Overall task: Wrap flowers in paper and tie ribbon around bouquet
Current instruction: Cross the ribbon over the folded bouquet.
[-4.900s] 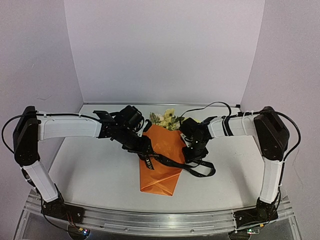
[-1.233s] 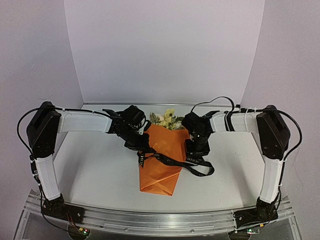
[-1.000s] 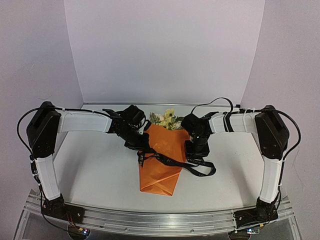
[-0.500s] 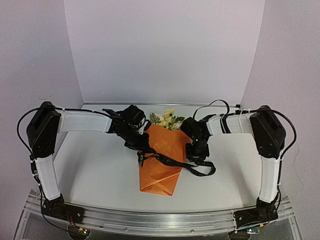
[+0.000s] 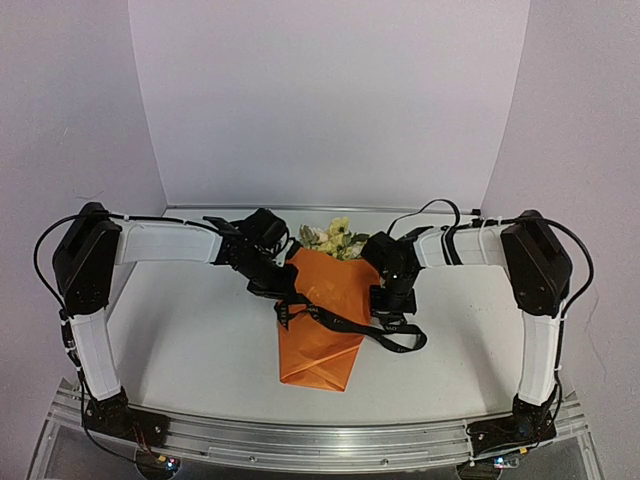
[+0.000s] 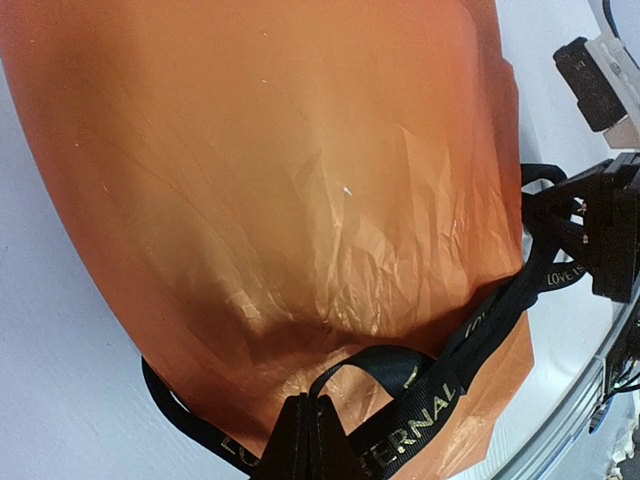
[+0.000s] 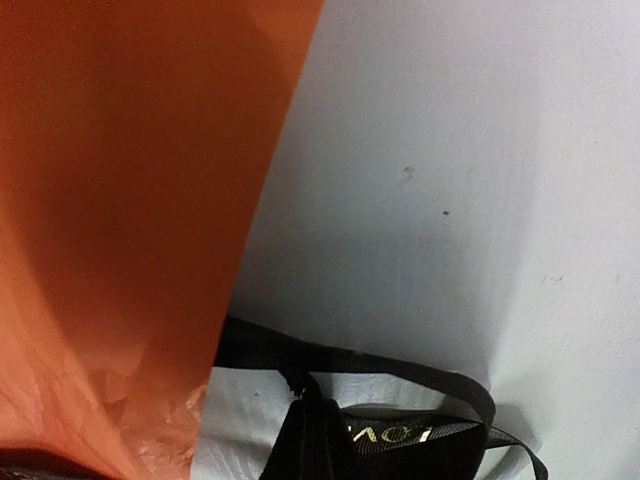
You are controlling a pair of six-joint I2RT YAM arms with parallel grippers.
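**Both claws on the ribbon, one each side of the bouquet**

The table (image 5: 180, 350) is white and smooth, with bare surface left, right and on the near side of the bouquet (image 5: 320, 330). Pale walls (image 5: 330, 100) close in beyond it and on both flanks.

The bouquet lies flat midway between my arms. Its long axis runs from far to near, with the flowers (image 5: 335, 238) poking out of the far end and the folded foot at the near end.

The ribbon (image 5: 345, 325) crosses that axis over the top of the paper (image 6: 300, 180), slanting from the bouquet's left edge down to its right. A slack loop lies on the table just right of the bouquet.

The left claw (image 5: 283, 300) sits at the bouquet's left edge, clenched on the ribbon there. The right claw (image 5: 392, 312) sits just beside the right edge, pinched on the ribbon's other stretch. Each arm is nearer its own end.

I judge that the coming pull has to run across the bouquet, not along it. I'd expect the thin paper to crumple and the bundle to slide on this smooth top if one side hauls harder than the other.
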